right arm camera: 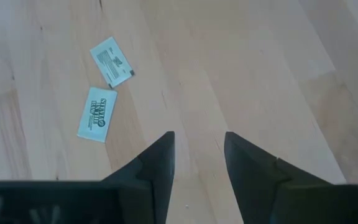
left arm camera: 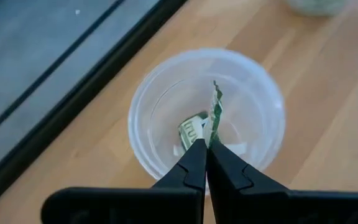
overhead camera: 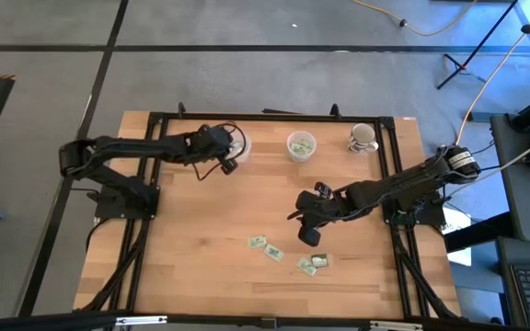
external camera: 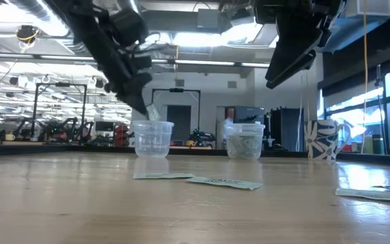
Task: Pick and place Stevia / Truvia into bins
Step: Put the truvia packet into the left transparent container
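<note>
Here the wooden counter [overhead camera: 201, 276] carries everything, with the left arm reaching to its far edge and the right arm over the middle. The left gripper [left arm camera: 206, 151] hangs directly above the left bin [left arm camera: 207, 118], jaws clenched on one upright sachet [left arm camera: 215, 115] by its lower edge; another sachet already lies in the bottom of that cup. The second bin [overhead camera: 301, 144] stands apart along the same far edge, holding several packets, and a white patterned mug [overhead camera: 363, 138] sits beyond it. The right gripper [right arm camera: 199, 152] hovers with jaws released and nothing between them, near two loose sachets [right arm camera: 104, 87] lying flat on the wood; a few more are scattered close by [overhead camera: 288, 256]. Handling judgement: these packets look very light, thin and limp, so they likely flex and slide rather than resist. Lying flat they offer no raised edge, so a pinch across a short end, pressing down and closing, seems best. The cups look light enough to tip if nudged.
</note>
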You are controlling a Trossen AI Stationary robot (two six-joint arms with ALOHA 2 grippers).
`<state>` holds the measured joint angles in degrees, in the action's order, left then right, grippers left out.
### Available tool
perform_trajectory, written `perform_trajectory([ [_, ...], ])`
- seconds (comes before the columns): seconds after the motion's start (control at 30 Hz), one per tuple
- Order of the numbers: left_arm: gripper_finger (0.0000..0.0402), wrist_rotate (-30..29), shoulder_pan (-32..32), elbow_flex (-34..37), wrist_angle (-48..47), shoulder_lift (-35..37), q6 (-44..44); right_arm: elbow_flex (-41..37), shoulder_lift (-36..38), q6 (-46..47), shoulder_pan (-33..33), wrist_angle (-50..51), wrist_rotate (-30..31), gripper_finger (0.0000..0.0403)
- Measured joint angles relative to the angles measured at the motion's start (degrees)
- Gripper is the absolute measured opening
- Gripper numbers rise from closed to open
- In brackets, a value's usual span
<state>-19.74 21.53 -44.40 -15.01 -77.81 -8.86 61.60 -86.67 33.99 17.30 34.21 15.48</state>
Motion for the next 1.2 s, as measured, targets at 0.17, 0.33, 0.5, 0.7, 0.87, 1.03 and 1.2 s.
perform_trajectory([
  [0.17, 0.0003, 1.35, 0.87, 0.0, 0.26, -2.22, 0.11, 0.0, 0.0, 0.01, 0.0, 0.01, 0.01, 0.0142],
  [0.33, 0.0003, 1.35, 0.65, 0.0, 0.72, -2.76, 0.5, 0.0, 0.0, 0.01, 0.0, 0.01, 0.01, 0.0142],
  [0.5, 0.0003, 1.37, 0.65, 0.0, 1.61, -2.76, 0.61, 0.0, 0.0, -0.01, 0.0, 0.01, 0.01, 0.0142],
  [0.7, 0.0003, 1.37, 0.66, 0.0, 1.58, -2.76, 0.63, 0.0, 0.0, 0.01, 0.0, 0.01, 0.01, 0.0142],
  [0.87, 0.0003, 1.39, 0.65, 0.0, 1.58, -2.76, 0.63, 0.0, 0.0, 0.01, 0.0, 0.01, 0.01, 0.0142],
  [1.03, 0.0003, 1.39, 0.65, 0.0, 1.56, -2.76, 0.63, 0.0, 0.0, 0.0, 0.0, 0.01, 0.01, 0.0142],
  [1.2, 0.0003, 1.39, 0.65, 0.0, 1.56, -2.76, 1.55, 0.0, -0.02, -0.01, 0.0, 0.01, 0.01, 0.0142],
])
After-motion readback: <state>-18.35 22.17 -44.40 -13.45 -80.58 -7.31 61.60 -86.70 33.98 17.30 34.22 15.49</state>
